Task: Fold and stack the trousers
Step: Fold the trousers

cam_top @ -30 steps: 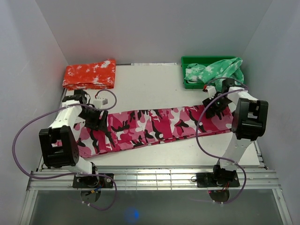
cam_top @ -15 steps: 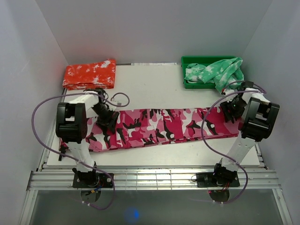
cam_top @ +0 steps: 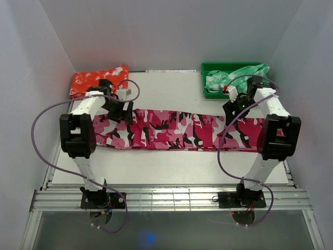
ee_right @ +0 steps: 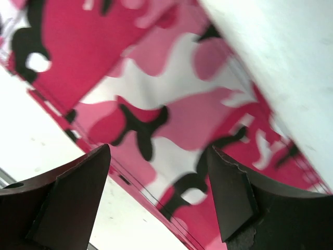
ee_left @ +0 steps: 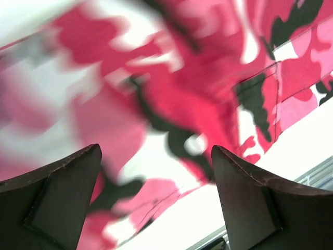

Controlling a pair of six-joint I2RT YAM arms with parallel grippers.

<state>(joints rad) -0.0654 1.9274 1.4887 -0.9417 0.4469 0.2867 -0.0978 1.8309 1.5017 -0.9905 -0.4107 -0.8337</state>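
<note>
At the far left corner of the table (cam_top: 166,169) an orange-red garment (cam_top: 99,82) lies folded, just beyond my left gripper (cam_top: 120,108). At the far right a green bin (cam_top: 208,67) holds a green garment (cam_top: 237,77) that spills over its rim, close behind my right gripper (cam_top: 238,105). One of my purple cables (cam_top: 221,146) hangs across the right part of the cloth. The trousers (cam_top: 171,131) lie flat as one long band across the middle of the table, from left to right, and each gripper stands over the far edge of one end. From the left wrist my gripper (ee_left: 156,148) has its jaws spread wide, and blurred pink, black and white cloth (ee_left: 171,99) fills the gap between them. From the right wrist my other gripper (ee_right: 158,150) is also released, with the trousers (ee_right: 171,120) under the gap and bare white table on both sides. If the fingertips touch the cloth, I cannot tell.
</note>
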